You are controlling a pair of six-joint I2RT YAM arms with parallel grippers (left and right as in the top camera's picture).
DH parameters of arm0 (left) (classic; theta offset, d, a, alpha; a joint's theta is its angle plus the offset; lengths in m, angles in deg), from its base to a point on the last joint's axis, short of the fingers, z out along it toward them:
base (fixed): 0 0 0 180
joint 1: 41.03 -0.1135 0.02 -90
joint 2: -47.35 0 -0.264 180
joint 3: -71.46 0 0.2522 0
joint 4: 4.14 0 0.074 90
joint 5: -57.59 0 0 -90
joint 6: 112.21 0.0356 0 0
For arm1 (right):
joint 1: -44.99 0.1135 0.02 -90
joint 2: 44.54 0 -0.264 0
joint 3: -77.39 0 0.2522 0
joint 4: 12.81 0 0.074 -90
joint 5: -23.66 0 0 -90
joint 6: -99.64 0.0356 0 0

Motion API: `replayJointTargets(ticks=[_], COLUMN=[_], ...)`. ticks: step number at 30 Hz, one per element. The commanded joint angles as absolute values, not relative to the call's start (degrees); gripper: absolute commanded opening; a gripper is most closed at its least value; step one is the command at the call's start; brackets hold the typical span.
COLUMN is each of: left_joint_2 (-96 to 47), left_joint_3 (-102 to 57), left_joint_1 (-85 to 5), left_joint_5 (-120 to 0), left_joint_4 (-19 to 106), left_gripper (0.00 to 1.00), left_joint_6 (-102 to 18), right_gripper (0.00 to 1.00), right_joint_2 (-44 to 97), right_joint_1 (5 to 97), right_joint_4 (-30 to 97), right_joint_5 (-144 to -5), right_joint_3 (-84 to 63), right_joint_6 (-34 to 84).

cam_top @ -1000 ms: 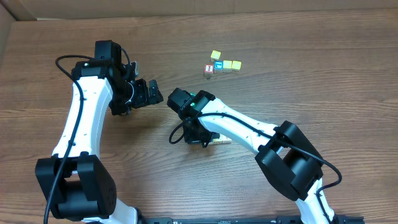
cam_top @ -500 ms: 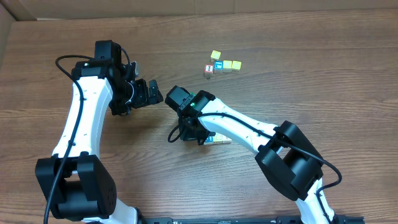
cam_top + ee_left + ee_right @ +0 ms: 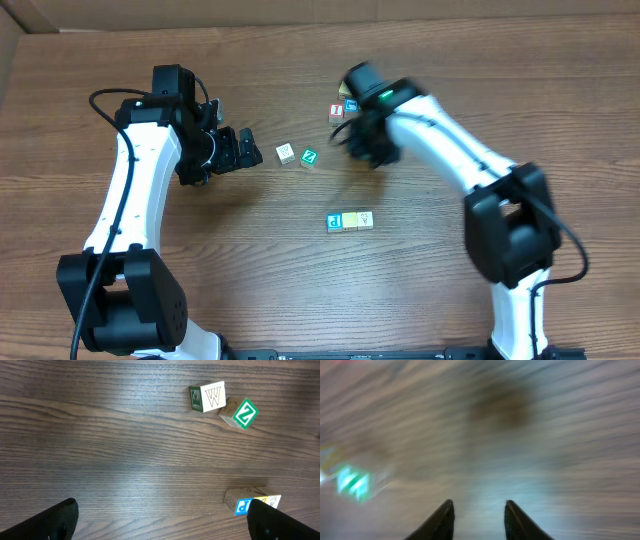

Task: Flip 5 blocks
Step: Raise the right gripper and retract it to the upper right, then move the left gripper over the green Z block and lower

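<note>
Two blocks lie mid-table: a whitish W block [image 3: 285,153] [image 3: 208,396] and a green-faced Z block [image 3: 309,157] [image 3: 240,413]. Nearer the front sits a short row, a blue P block [image 3: 335,221] [image 3: 243,502] with pale cream blocks [image 3: 359,219] touching its right side. My left gripper [image 3: 238,150] [image 3: 162,522] is open, left of the W block and holding nothing. My right gripper [image 3: 358,142] [image 3: 479,512] is motion-blurred, just right of the Z block, its jaws apart with nothing between them. A green smear [image 3: 352,482] in the right wrist view is probably the Z block.
A cluster at the back holds a red-faced cube [image 3: 336,112] and a blue-faced cube [image 3: 351,104]; the right arm [image 3: 440,140] covers the rest of it. A cardboard wall [image 3: 300,15] borders the table's far edge.
The right arm has swung from over the front row up toward the back cluster, uncovering the P row. Its jaws, shut a second ago, now stand apart. The left arm has not moved.
</note>
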State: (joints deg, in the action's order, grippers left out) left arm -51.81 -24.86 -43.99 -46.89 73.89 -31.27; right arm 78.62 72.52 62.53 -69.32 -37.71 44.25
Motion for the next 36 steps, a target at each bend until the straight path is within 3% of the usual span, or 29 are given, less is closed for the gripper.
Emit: replayJointTargets(ticks=[1, 4, 10, 14, 21, 29, 30, 31, 36], left_joint_2=[-52.35, -52.35, -52.35, -52.35, -52.46, -53.07, -53.10, -53.10, -53.10], left_joint_3=[-25.98, -25.98, -25.98, -25.98, -25.96, -25.80, -25.80, -25.80, -25.82], left_joint_1=[-43.25, -43.25, -43.25, -43.25, -42.15, -31.75, -30.09, -28.58, -20.21], left_joint_5=[-46.83, -46.83, -47.03, -47.03, -57.52, -57.69, -56.29, -54.59, -39.68], left_joint_4=[73.83, 73.83, 72.87, 67.47, 62.92, 58.26, 57.65, 57.22, 57.87], left_gripper=[1.00, 1.00, 1.00, 1.00, 1.00, 1.00, 0.98, 0.88, 0.63], left_joint_6=[-31.23, -31.23, -31.45, -31.47, -33.59, -35.75, -35.78, -36.06, -39.16], right_gripper=[0.41, 0.47, 0.73, 1.00, 1.00, 1.00, 1.00, 1.00, 1.00], right_joint_2=[76.87, 76.87, 76.87, 76.89, 76.89, 76.89, 76.89, 76.89, 76.89], right_joint_1=[64.60, 57.94, 46.68, 41.85, 36.69, 36.19, 36.19, 36.19, 36.19], right_joint_4=[64.26, 65.90, 67.34, 67.99, 65.85, 61.35, 60.98, 60.67, 60.04], right_joint_5=[-68.93, -68.97, -68.99, -68.99, -68.99, -68.99, -68.99, -68.99, -68.99], right_joint_3=[-38.67, -38.67, -38.67, -38.67, -38.67, -38.67, -38.67, -38.67, -38.67], right_joint_6=[40.10, 38.77, 38.68, 38.70, 38.72, 38.72, 38.72, 38.72, 38.72])
